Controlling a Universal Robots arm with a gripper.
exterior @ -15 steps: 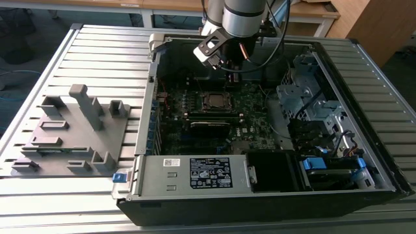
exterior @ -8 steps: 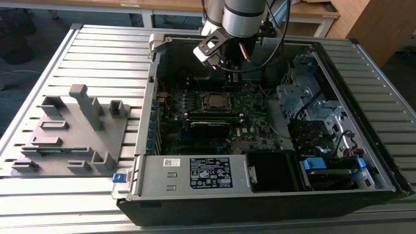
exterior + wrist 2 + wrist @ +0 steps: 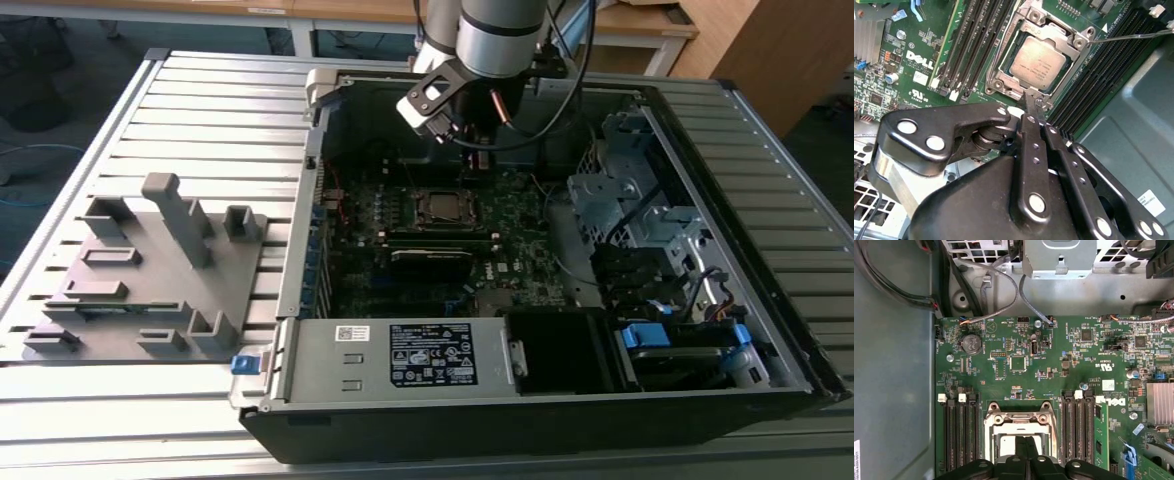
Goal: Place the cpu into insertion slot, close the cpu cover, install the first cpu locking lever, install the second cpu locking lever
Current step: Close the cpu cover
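The black two-fingered tool, pinched narrow and holding nothing, hangs over the far part of the open black computer case on the slatted grey desk, its tips just beside the silver-rimmed square insertion slot, where the flat silver-grey cpu lies seated.
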